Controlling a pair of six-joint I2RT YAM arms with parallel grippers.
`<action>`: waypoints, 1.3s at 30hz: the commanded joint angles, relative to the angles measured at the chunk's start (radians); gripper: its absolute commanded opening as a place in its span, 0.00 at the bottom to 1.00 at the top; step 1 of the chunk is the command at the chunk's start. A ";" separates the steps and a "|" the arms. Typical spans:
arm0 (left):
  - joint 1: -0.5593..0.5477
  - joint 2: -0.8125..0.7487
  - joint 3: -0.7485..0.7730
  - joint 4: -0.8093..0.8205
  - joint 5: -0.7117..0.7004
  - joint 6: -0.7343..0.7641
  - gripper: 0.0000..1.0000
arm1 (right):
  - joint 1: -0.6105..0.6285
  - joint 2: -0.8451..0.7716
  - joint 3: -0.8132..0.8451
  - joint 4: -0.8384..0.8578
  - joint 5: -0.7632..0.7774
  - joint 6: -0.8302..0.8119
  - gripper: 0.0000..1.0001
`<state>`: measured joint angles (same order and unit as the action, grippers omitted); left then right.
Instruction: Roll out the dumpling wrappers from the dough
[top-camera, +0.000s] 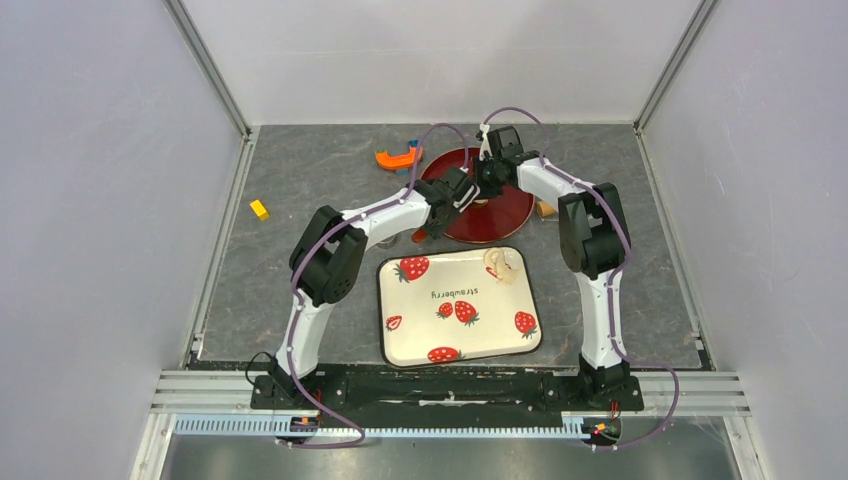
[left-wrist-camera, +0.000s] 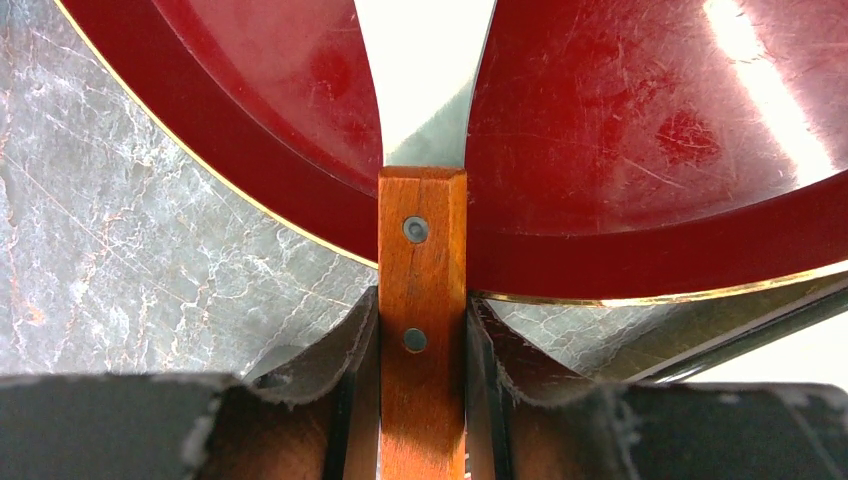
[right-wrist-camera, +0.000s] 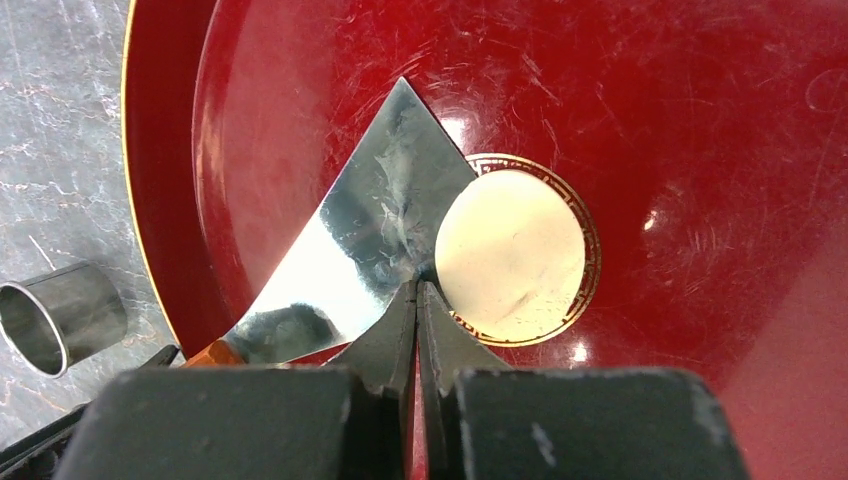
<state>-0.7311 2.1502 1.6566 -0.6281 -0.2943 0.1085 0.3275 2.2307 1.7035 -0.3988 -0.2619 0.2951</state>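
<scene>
Wrapper (right-wrist-camera: 510, 258): pale, rnd, flat, on red plate (right-wrist-camera: 700, 150).

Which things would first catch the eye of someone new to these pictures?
The red plate at the table's far middle stands out first. On it lies a round pale wrapper, a scraper blade at its edge; the left end effector grips the scraper's wooden handle. Nearer sits the strawberry tray.

The red plate (right-wrist-camera: 700, 150) is glossy but full of fine scratches. Scraper blade (right-wrist-camera: 360, 240) is shiny, smeary metal, its handle (left-wrist-camera: 422, 300) reddish wood with metal rivets. Tabletop (left-wrist-camera: 120, 250) looks like matt grey marble.
</scene>
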 joint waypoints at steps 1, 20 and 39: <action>-0.011 0.012 0.071 -0.023 -0.037 0.031 0.02 | 0.010 0.019 0.038 0.004 0.029 -0.022 0.00; -0.042 -0.044 0.112 -0.189 -0.149 0.049 0.02 | 0.018 0.056 0.054 -0.046 0.092 -0.058 0.00; -0.044 -0.205 0.059 -0.240 -0.206 0.024 0.02 | 0.022 0.012 0.057 -0.014 -0.054 -0.074 0.04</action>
<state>-0.7708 2.0544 1.7279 -0.8841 -0.4629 0.1284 0.3470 2.2684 1.7393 -0.4259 -0.2325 0.2447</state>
